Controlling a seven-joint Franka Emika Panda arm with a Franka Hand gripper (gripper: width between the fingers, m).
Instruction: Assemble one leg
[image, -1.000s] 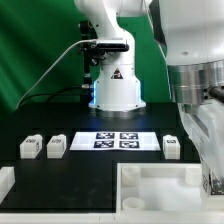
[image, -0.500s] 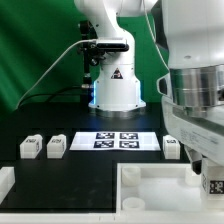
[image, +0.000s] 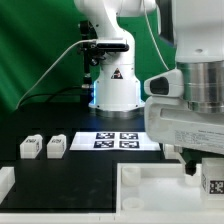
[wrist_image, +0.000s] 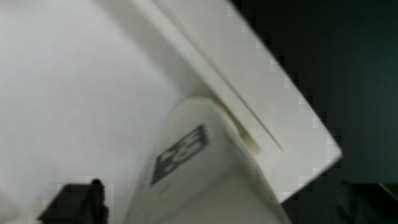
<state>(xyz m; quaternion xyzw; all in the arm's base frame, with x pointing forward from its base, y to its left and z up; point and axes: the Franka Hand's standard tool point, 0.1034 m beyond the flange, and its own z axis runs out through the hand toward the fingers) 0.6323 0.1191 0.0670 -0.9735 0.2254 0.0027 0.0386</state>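
One leg (image: 212, 184) stands under the open gripper (image: 205, 172) over the tabletop piece (image: 150, 190) at the table's near edge, seemingly placed close to a corner for fitting, while three more legs (image: 43, 147) wait unused across the middle of the table

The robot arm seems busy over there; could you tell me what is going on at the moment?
The Panda arm is low over the white tabletop at the exterior view's right. A tagged leg sits under the gripper; the fingers are open, not clamped on it. The wrist view shows that leg against the tabletop's raised rim. Three more legs wait on the black table, two of them left of the marker board.
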